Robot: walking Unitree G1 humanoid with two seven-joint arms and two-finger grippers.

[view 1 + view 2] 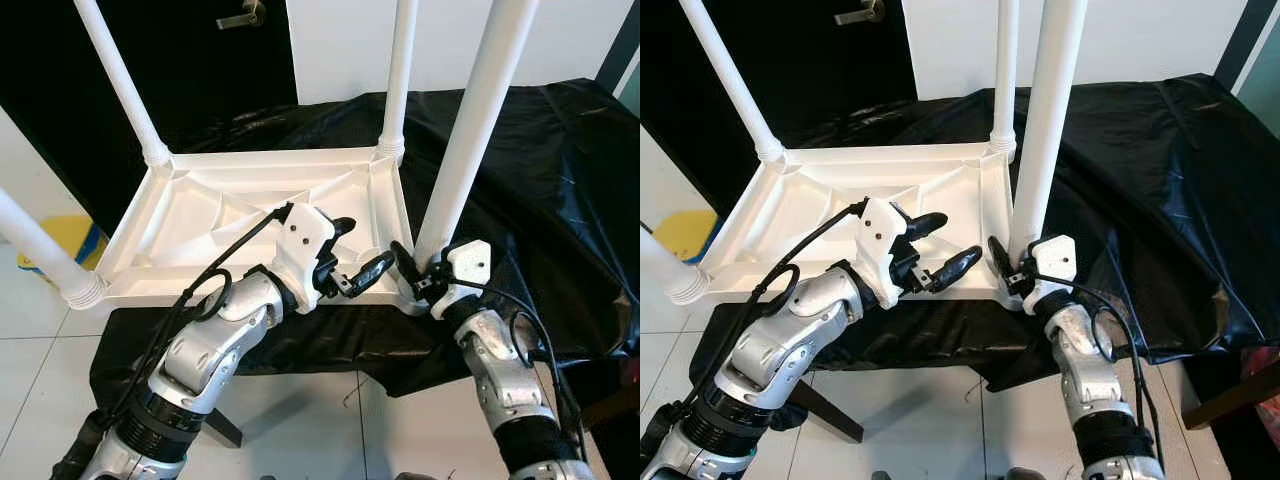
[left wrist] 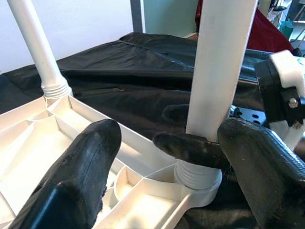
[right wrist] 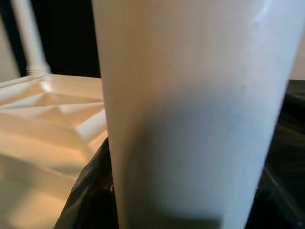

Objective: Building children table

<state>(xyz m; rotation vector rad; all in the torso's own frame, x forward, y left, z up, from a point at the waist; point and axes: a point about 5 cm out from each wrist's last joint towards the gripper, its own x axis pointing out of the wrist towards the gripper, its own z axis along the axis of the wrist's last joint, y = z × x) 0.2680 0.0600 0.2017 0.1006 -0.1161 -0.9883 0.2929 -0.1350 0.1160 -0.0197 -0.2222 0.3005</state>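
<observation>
A white plastic table top (image 1: 200, 220) lies upside down on a black cloth, with its legs pointing up. The near right leg (image 1: 475, 120) stands in its ribbed corner socket (image 2: 198, 179). My right gripper (image 1: 422, 272) is shut on this leg just above the socket; in the right wrist view the leg (image 3: 190, 109) is very close. My left gripper (image 1: 362, 248) hangs open over the top's near right edge, just left of that leg, with nothing between its fingers (image 2: 81, 176). Two far legs (image 1: 120, 80) and a near left leg (image 1: 40, 250) stand in their corners.
The black cloth (image 1: 560, 180) covers the support and drapes over its front and right side. A dark door with a handle (image 1: 240, 15) is behind. A yellow object (image 1: 60, 235) sits on the white tiled floor at the left.
</observation>
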